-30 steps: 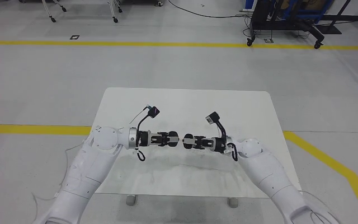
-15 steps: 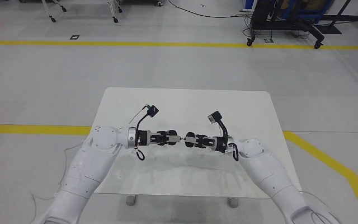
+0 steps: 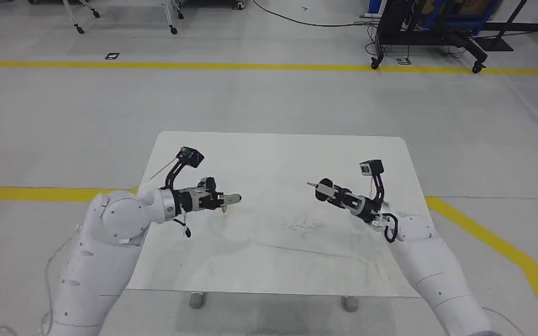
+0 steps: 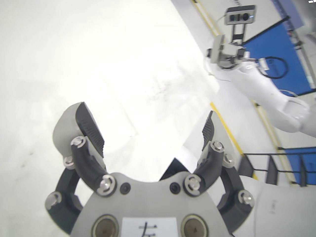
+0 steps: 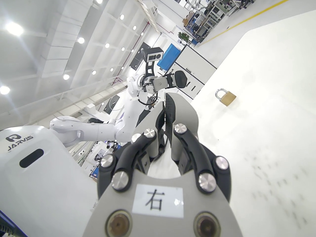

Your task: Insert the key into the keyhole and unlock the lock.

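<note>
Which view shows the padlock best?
Right wrist view: the padlock lies on the table, body and shackle plain. Top view gives at most a speck by the left gripper; the left wrist view doesn't help.

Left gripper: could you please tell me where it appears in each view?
Top view: left gripper over the table's left half.
Left wrist view: foreground, open, over the table.
Right wrist view: farther off, beyond the right gripper, near the padlock.
Shared landmark: the white table.
</note>
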